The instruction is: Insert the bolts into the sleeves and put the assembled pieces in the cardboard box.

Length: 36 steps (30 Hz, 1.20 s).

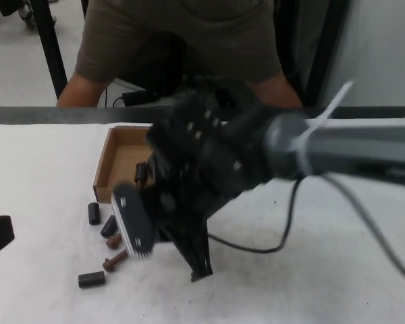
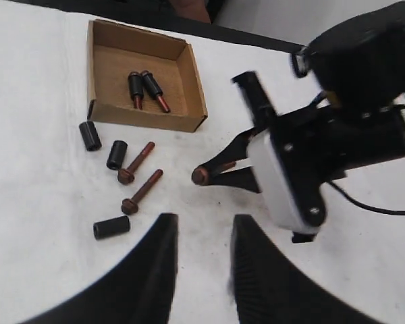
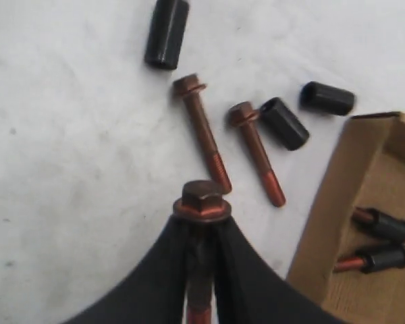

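White surface (image 2: 34, 202) carried the lot. Right jaws were clenched on a bolt (image 3: 201, 200), pinching the shank with the hex head poking out past the tips; the rest of the shank ran back between them, mostly hidden. Left jaws were released and empty, hanging above the surface with the loose parts ahead of them. Just beyond the held bolt lay a loose bolt (image 3: 201, 128) and a second bolt (image 3: 256, 152). One sleeve (image 3: 283, 123) was touching or nearly touching the second bolt's head, another sleeve (image 3: 327, 98) sat beside it, and a third sleeve (image 3: 167, 32) lay well apart. Cardboard box (image 3: 331, 196) sat next to them with two assembled pieces (image 3: 381, 225) lying inside.

Risks as I read them:
- Head-out grip left no free shank to enter a sleeve, so a regrip or handover looked necessary, and the bolt could drop there.
- Narrow pinch on a round shank meant the bolt could swivel or slip under any side load.
- All sleeves lay on their sides, so closing on one could roll it away.
- The sleeve against the second bolt could drag that bolt along.
- Both arms worked the same small patch, so a jaw clash looked plausible.
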Available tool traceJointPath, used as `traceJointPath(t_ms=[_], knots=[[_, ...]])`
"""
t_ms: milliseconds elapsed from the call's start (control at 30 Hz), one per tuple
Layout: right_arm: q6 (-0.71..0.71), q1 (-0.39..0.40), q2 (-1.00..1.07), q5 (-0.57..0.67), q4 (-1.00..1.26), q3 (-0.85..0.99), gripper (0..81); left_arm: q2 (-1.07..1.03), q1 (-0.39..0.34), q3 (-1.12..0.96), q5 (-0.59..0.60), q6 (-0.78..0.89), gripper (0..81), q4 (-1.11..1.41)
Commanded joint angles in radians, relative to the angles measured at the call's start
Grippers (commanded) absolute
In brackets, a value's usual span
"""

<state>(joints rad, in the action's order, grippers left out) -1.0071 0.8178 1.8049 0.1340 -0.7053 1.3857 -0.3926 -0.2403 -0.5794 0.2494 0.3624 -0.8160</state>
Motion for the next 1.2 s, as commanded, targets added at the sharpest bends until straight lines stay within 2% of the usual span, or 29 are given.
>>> traceJointPath(t_ms=[0, 100, 300, 433, 633, 833, 1000, 1167], knots=[[0.113, 0.004, -0.066, 0.03, -0.061, 0.006, 0.2, 0.007, -0.002, -0.014, 0.006, 0.079, 26.6, -0.022], [0.264, 0.004, -0.173, 0.041, -0.115, -0.003, 0.2, 0.004, -0.002, -0.014, -0.056, 0.16, 26.6, -0.051], [0.444, 0.004, -0.331, 0.044, -0.197, -0.038, 0.2, -0.032, -0.002, -0.01, -0.165, 0.277, 26.6, -0.086], [0.492, 0.004, -0.419, 0.044, -0.258, -0.064, 0.2, -0.105, -0.002, -0.01, -0.207, 0.406, 26.6, -0.086], [0.519, 0.004, -0.535, 0.025, -0.317, -0.113, 0.2, -0.296, -0.002, -0.01, -0.202, 0.575, 26.6, -0.061], [0.536, 0.004, -0.609, 0.02, -0.387, -0.131, 0.2, -0.514, -0.008, -0.01, -0.196, 0.844, 26.6, 0.124], [0.536, 0.004, -0.636, 0.005, -0.422, -0.131, 0.2, -0.691, -0.083, -0.01, -0.198, 1.109, 26.6, 0.288], [0.534, 0.004, -0.644, 0.005, -0.445, -0.131, 0.2, -0.85, -0.205, -0.012, -0.212, 1.296, 26.6, 0.328]])
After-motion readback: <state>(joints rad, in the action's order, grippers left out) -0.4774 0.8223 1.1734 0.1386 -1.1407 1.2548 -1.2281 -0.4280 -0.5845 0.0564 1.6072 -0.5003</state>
